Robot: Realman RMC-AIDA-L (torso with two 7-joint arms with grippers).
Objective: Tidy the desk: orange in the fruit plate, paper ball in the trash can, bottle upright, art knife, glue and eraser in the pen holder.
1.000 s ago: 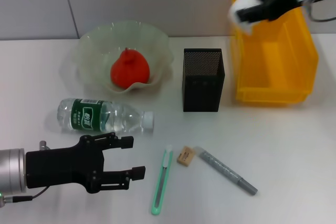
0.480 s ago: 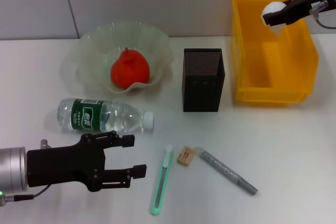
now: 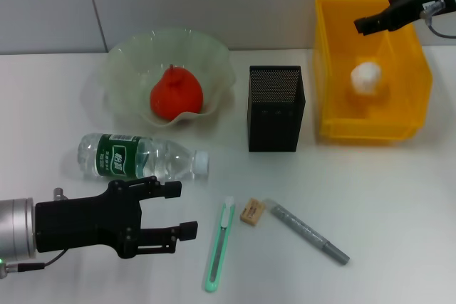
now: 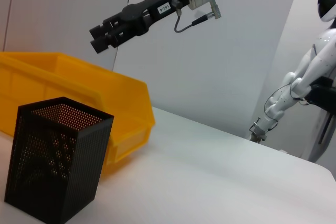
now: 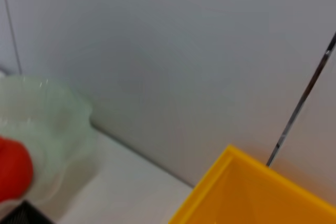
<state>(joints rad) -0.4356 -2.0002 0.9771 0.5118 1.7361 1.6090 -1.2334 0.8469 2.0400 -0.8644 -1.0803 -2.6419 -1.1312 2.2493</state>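
Change: a second ago the paper ball (image 3: 367,77) was gripped above the far side of the yellow trash bin (image 3: 335,130); now it lies loose inside the bin, and the right gripper (image 3: 365,24) has drawn back over the far rim.
Paper ball: on the bin floor around the middle, touching nothing but the bin, at about 2 o'clock from the pen holder (image 3: 276,108).
Right gripper: holds nothing; whether the fingers stand apart or closed cannot be told in either the head view or the left wrist view (image 4: 106,31).
Step in hand: the drop looks finished; to do it well the arm should lift clear of the bin wall before swinging back, so it does not nudge the bin.
Orange: the orange (image 3: 176,92) already sits in the fruit plate (image 3: 128,53), at 10 o'clock from the pen holder.
Bottle: the bottle (image 3: 141,156) lies on its side, cap pointing to 3 o'clock, just beyond the left gripper.
Left gripper: the left gripper (image 3: 184,210) hovers low at 7 o'clock of the desk, fingers spread wide and empty, touching nothing.
Small items: art knife (image 3: 219,245), eraser (image 3: 252,211) and glue (image 3: 308,233) lie in a row at 6 o'clock from the pen holder, eraser just beside the glue's tip.
Next: likely the bottle, taken across its body.
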